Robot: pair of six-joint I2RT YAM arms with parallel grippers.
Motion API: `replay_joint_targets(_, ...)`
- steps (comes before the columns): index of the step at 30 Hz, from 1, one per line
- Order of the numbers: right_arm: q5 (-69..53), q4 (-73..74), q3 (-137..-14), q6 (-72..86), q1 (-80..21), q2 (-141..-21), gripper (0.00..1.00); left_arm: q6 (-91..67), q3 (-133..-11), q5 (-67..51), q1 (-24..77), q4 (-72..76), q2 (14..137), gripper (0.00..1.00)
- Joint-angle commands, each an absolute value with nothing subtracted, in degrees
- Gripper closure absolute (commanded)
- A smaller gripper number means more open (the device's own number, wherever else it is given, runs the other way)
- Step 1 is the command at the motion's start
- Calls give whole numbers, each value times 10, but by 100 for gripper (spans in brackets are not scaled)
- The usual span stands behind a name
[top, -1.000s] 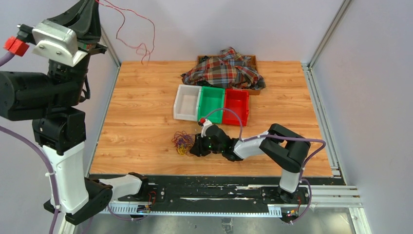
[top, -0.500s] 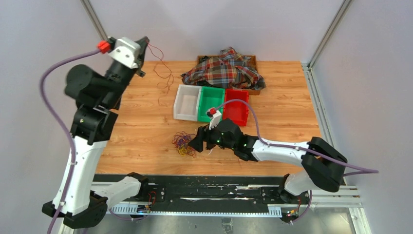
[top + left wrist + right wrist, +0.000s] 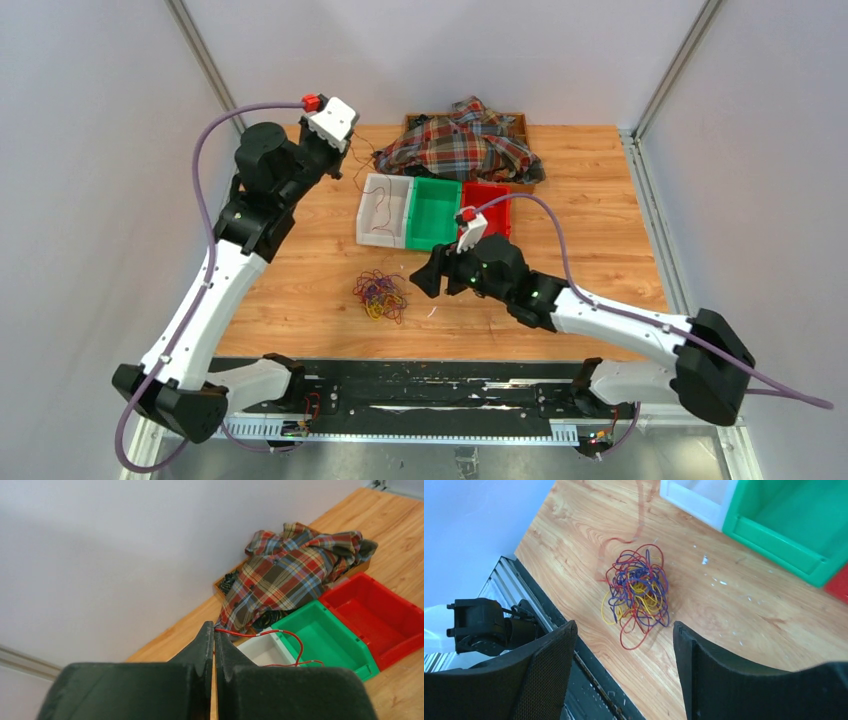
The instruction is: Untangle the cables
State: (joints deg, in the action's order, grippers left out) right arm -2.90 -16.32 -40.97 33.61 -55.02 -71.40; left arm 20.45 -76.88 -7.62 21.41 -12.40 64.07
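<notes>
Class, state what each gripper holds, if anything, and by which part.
Left gripper pinches the red wire, seemingly near its middle; right gripper is open, holding nothing.

My left arm (image 3: 215,290) and right arm (image 3: 620,318): white shells, black joints, each with a purple hose (image 3: 203,180) ending in a red plug (image 3: 311,102). My right gripper (image 3: 624,630): black, finely textured fingers (image 3: 546,672).

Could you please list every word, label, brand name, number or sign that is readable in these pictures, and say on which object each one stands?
None: no text can be read in any view.
The white bin, green bin and red bin are plain, without labels.
The plaid shirt shows only its pattern.
The cables carry no tags.
</notes>
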Motion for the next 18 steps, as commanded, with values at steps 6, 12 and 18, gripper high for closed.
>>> replay_joint_targets(6, -13, 149, -401, 327, -543, -518, 29, 230, -772, -70, 216, -49, 696, 100)
replay_joint_targets(12, 12, 300, -451, 302, -543, -464, 25, 232, -766, -56, 217, -27, 719, 99)
replay_joint_targets(18, 45, 305, -457, 329, -543, -459, 24, 265, -732, -36, 217, -8, 740, 99)
